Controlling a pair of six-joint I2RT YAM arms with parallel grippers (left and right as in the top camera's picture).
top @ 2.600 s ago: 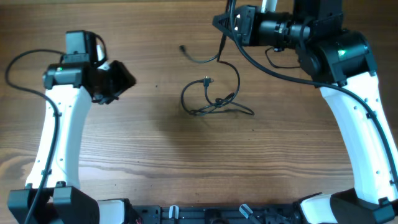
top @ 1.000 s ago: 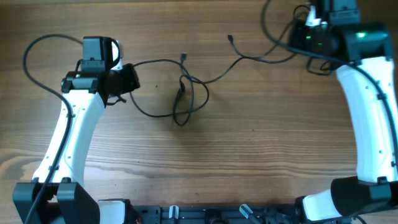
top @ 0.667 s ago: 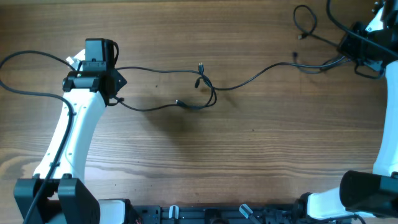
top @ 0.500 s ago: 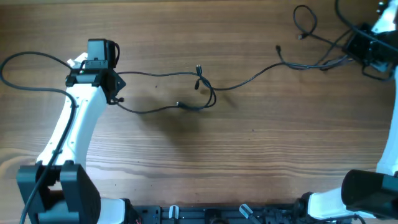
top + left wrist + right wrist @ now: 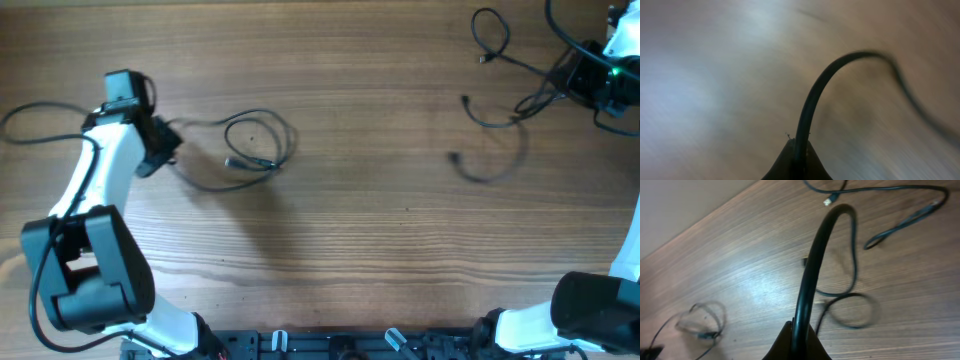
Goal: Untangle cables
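Wood counter (image 5: 330,260) carries both cords. Left gripper (image 5: 165,140), near left edge: fingers pinched together on left cable (image 5: 250,162), which lies in loose loop just beside. Right gripper (image 5: 580,80), far right corner: clamped on right cable (image 5: 488,122). Cables well apart. Advice: draw left loop open slowly, low over wood, to avoid tightening.

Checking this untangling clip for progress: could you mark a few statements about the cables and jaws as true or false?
The left cable and right cable lie apart on the table: true.
The left cable forms a loop beside the left gripper: true.
The left gripper's jaws are empty: false; the left cable runs out from between them.
The right cable lies at the table's near edge: false; it lies toward the far right.
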